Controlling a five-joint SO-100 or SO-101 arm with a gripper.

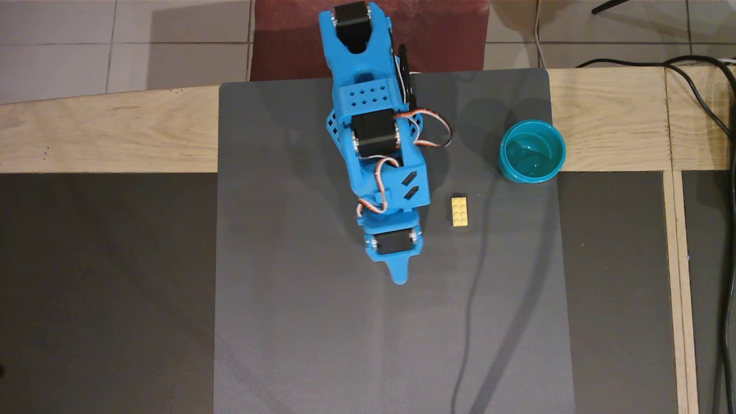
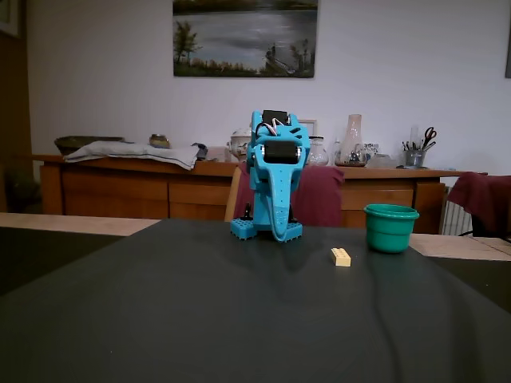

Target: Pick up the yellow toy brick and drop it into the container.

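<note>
Folded blue plastic arm (image 1: 376, 144) hunched over the grey mat (image 1: 287, 316), its gripper (image 2: 277, 233) pointing down, seemingly closed and empty. Just beside it in the overhead view lay the small yellow studded toy brick (image 1: 459, 211), apart from the teal round plastic container (image 1: 532, 151).

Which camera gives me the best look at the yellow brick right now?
The overhead view. There the yellow brick lies clear on the grey mat, studs visible, its long side running up-down, between the tool and the teal cup. The fixed view shows the brick only small and low, left of the cup.
</note>
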